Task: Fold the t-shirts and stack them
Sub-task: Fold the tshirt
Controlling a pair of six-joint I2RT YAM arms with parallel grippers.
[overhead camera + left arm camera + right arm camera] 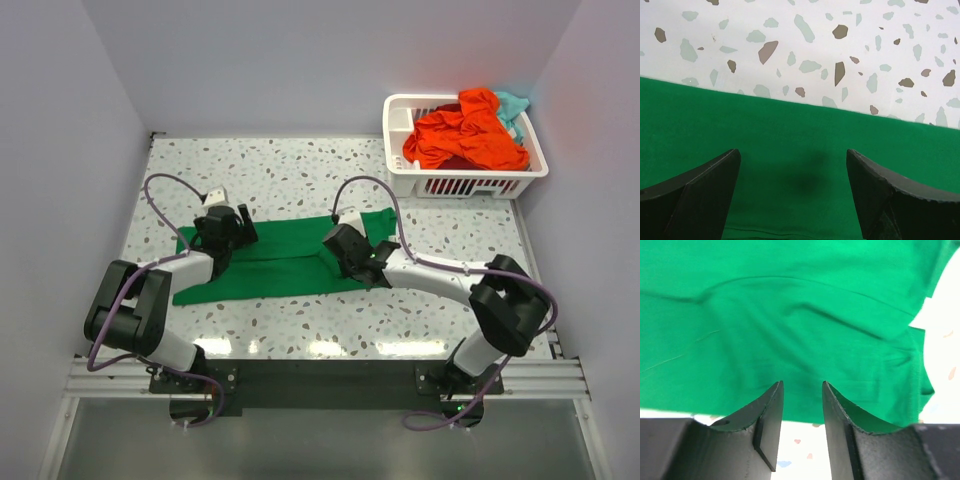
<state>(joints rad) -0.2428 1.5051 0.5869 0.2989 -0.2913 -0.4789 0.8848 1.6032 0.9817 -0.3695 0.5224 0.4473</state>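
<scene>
A bright green t-shirt [285, 268] lies on the speckled table, folded into a long strip running left to right. My left gripper [230, 235] hovers over its left part, open wide, with flat green cloth [790, 135] between the fingertips and the shirt's far edge just beyond. My right gripper [345, 250] is low over the strip's right part. Its jaws stand a little apart at the hem [802, 385], with nothing between them, and wrinkled green cloth [790, 315] lies ahead. An orange-red t-shirt [465, 135] and a teal one [515, 105] sit crumpled in the basket.
A white slotted basket [400, 180] stands at the back right corner of the table. Grey walls close in the left, back and right sides. Bare speckled tabletop [300, 170] shows behind the green shirt and in front of it.
</scene>
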